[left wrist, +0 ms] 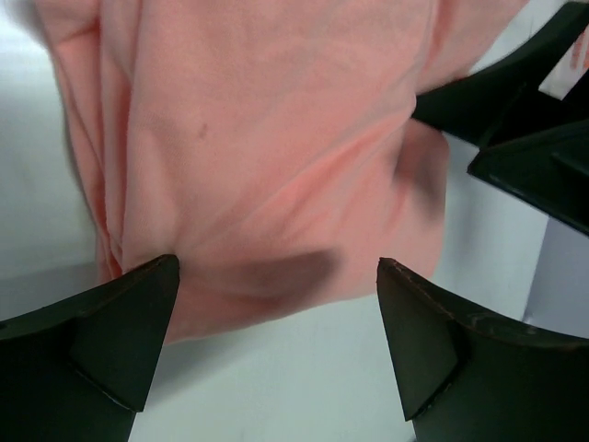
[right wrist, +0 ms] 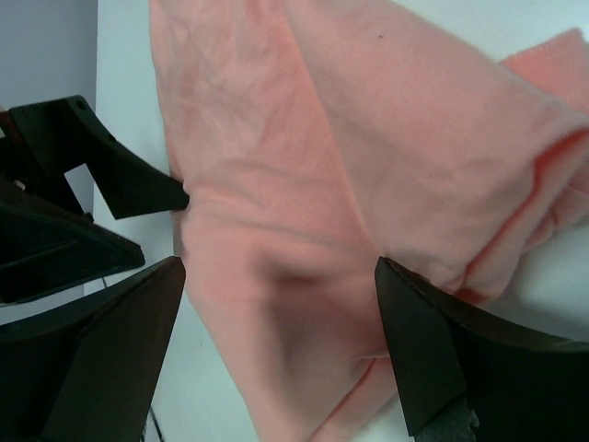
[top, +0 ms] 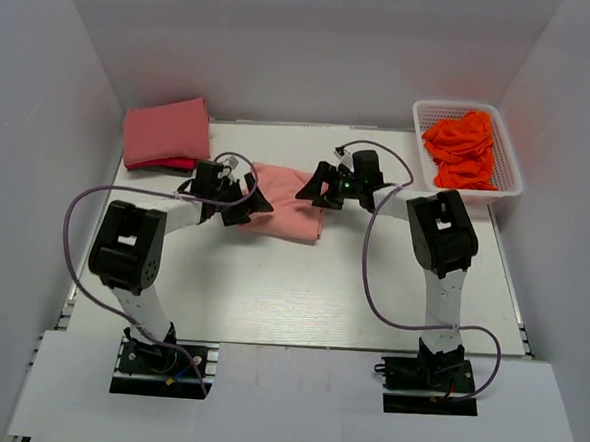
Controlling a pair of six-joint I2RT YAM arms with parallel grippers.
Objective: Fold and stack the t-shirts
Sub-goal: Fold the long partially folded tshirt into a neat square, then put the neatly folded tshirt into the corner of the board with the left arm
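A salmon pink t-shirt [top: 287, 213], partly folded, lies on the white table between my two grippers. It fills the left wrist view [left wrist: 267, 157] and the right wrist view [right wrist: 350, 175]. My left gripper [top: 248, 204] is open at the shirt's left edge, its jaws wide apart above the edge [left wrist: 276, 285]. My right gripper [top: 317, 187] is open over the shirt's right end [right wrist: 281, 295]. Neither holds cloth. A stack of folded pink shirts [top: 166, 133] lies at the far left, a deeper rose one at the bottom.
A white basket [top: 508, 174] holding bright orange cloth [top: 468, 148] stands at the far right. White walls enclose the table on three sides. Purple cables loop from both arms. The other gripper's black fingers show in each wrist view.
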